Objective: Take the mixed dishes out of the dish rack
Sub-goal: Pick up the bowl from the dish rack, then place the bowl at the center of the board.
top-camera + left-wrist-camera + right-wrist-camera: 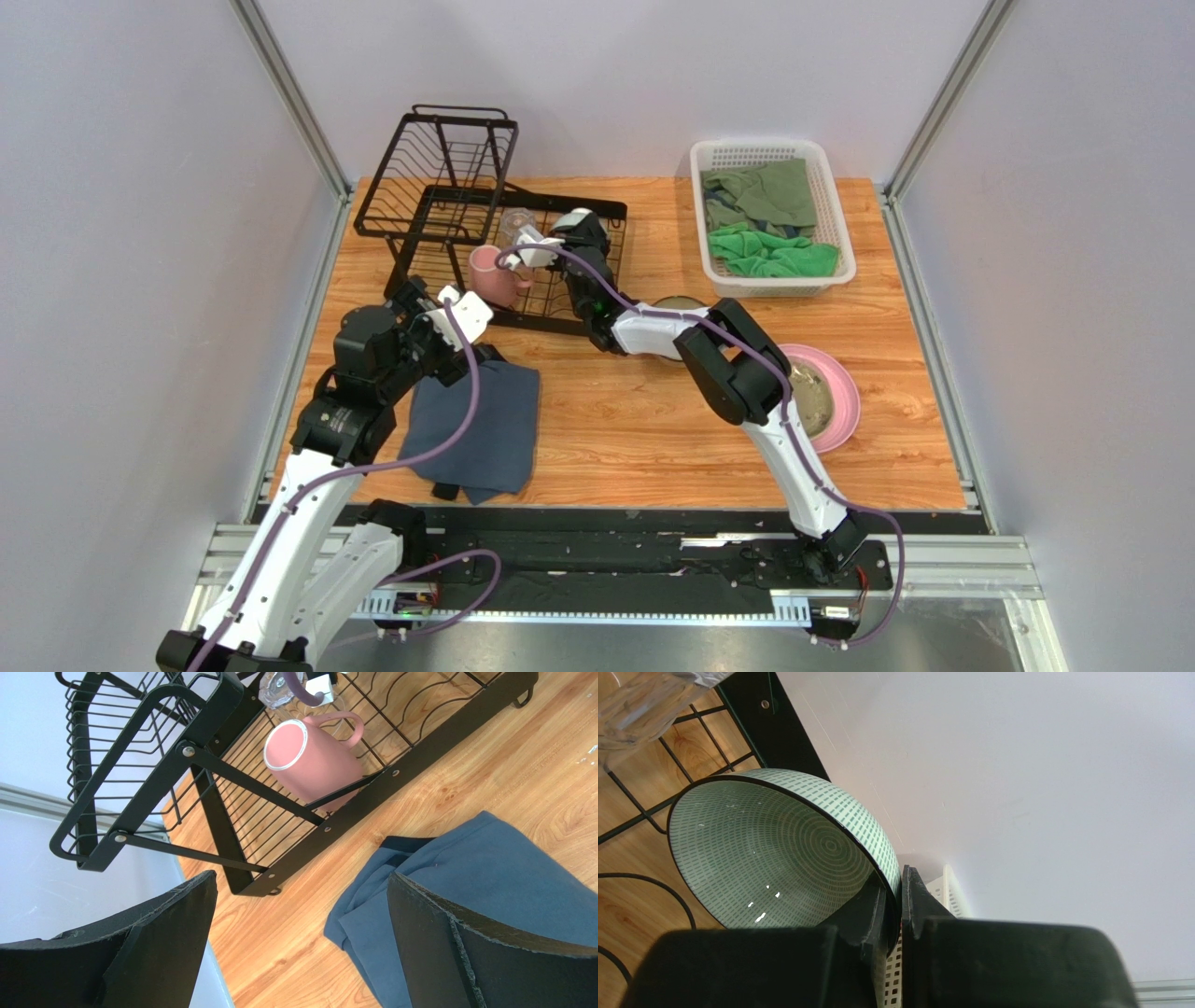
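My right gripper (pixel 898 886) is closed on the rim of the pale green bowl (pixel 766 854), which is tilted above the lower tray of the dish rack (pixel 421 175). My left gripper (pixel 300 882) is wide open and holds nothing, near the blue-grey cloth (pixel 484 875). The large pink plate (pixel 843 402) lies on the table, outside the rack. The pink mug (pixel 312 756) stands in the lower tray, with the clear glass (pixel 275 691) just beside it.

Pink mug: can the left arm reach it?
Probably yes: the open left gripper faces the pink mug in the dish rack, though a slanted rack bar partly crosses in front.
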Controlling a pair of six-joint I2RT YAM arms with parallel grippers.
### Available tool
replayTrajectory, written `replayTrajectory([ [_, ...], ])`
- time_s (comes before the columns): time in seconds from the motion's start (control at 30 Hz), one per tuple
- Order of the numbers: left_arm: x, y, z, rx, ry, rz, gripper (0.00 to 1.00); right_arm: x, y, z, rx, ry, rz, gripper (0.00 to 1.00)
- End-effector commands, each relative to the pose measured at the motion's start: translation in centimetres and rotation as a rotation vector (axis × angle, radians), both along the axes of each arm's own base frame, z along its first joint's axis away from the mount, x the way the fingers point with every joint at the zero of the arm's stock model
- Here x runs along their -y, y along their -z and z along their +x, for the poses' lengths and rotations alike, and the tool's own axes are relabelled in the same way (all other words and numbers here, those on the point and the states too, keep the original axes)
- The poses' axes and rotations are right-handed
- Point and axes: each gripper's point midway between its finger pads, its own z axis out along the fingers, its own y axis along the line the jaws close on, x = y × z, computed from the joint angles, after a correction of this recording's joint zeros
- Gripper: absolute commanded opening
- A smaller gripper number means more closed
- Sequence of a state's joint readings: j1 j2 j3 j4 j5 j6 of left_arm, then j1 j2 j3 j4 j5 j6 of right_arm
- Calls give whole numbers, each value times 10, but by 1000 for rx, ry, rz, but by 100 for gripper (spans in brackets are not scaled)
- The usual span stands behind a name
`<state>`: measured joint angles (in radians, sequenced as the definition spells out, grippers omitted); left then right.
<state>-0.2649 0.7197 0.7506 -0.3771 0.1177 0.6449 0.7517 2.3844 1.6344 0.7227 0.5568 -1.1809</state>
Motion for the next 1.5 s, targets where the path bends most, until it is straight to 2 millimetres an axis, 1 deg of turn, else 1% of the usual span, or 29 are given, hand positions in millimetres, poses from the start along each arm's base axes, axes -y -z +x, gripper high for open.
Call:
replayTrajectory([
  [0.0,-1,-8,0,31,-4,-13,99,12,-88,-9,132,18,188,0],
  [0.07,-1,-9,-1,29,0,-12,99,14,-85,-12,91,17,193,0],
  [0.1,-1,-9,-1,33,-2,-14,99,18,-98,-15,91,20,241,0],
  [0.13,-1,-10,-2,35,-2,-13,99,21,-103,-16,83,23,260,0],
  [0.2,-1,-12,-2,39,-2,-16,99,25,-103,-18,28,27,310,0],
  [0.23,-1,-11,-3,35,-2,-18,99,28,-120,-22,26,23,346,0],
  [0.27,-1,-12,-3,37,-1,-21,99,31,-115,-22,-18,30,346,0],
  [0.33,0,-13,-4,37,3,-25,99,37,-133,-27,-36,32,422,0],
  [0.4,0,-14,-5,39,3,-29,99,45,-133,-30,-89,46,433,0],
  [0.43,0,-13,-6,34,4,-30,99,48,-148,-35,-97,42,502,0],
  [0.47,0,-13,-7,35,3,-28,99,51,-138,-38,-163,46,483,0],
  [0.5,0,-15,-8,39,5,-30,99,57,-137,-39,-193,55,503,0],
  [0.53,-1,-13,-9,32,5,-26,99,61,-145,-40,-213,56,530,0],
  [0.57,0,-13,-9,30,8,-27,99,65,-138,-48,-290,64,553,0],
  [0.63,0,-13,-11,26,14,-26,99,79,-140,-51,-341,82,589,0],
  [0.67,1,-13,-12,23,18,-30,99,82,-138,-60,-400,76,622,0],
  [0.8,5,-13,-15,4,39,-45,99,109,-132,-75,-529,99,690,0],
  [0.87,7,-13,-17,-5,48,-47,99,123,-119,-84,-620,115,698,0],
  [0.9,7,-12,-18,-11,49,-47,99,129,-121,-89,-640,121,730,0],
  [0.93,7,-12,-18,-15,53,-45,99,131,-114,-97,-694,113,731,0],
  [0.97,9,-12,-19,-20,60,-50,99,142,-105,-99,-722,137,739,0],
  [1.0,10,-10,-20,-30,66,-48,99,148,-108,-105,-730,136,756,0],
  [1.07,13,-9,-22,-42,83,-57,99,156,-99,-113,-777,140,762,0],
  [1.1,14,-7,-23,-50,89,-57,99,160,-90,-119,-802,149,759,0],
  [1.13,15,-6,-23,-57,92,-59,99,163,-91,-127,-826,136,768,0],
  [1.2,16,-5,-24,-65,99,-60,99,172,-79,-134,-865,162,776,0],
  [1.23,16,-4,-25,-69,100,-61,99,168,-76,-144,-918,132,790,0],
  [1.3,17,0,-25,-79,105,-61,99,174,-63,-150,-958,150,798,0],
  [1.47,18,5,-26,-93,112,-57,99,176,-41,-163,-1053,156,814,0],
])
